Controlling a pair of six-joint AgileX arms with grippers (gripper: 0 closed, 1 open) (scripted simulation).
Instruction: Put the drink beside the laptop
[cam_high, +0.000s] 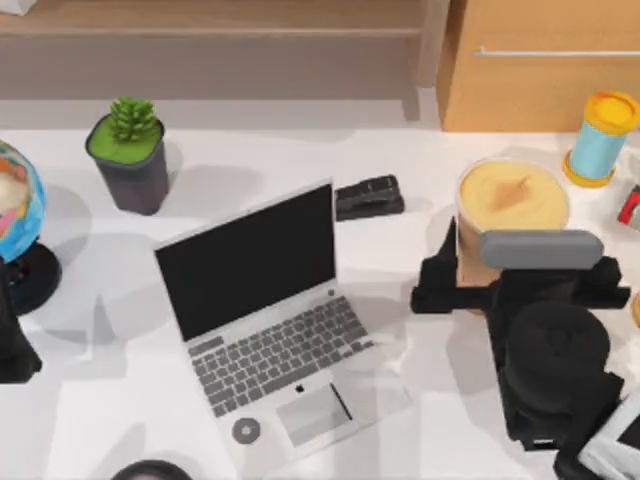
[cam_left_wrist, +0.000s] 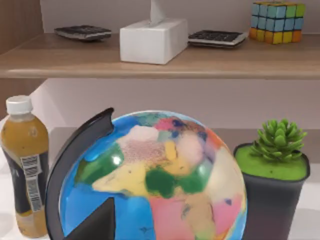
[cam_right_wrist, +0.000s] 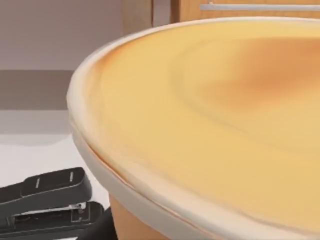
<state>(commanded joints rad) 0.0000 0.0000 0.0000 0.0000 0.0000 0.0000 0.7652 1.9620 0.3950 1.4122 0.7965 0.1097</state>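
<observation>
Right gripper (cam_high: 470, 275) at drink (cam_high: 512, 200); laptop (cam_high: 270, 320) well apart.

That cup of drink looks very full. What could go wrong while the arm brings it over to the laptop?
The drink is filled nearly to its rim, with the right gripper around it, so a tilt or jerk could slop it. Its way to the laptop runs leftward, so a spill might reach the open keyboard. The stapler lies between them near the back, and a low swing might knock it. The left gripper sits at the table's left edge, out of the way.
</observation>
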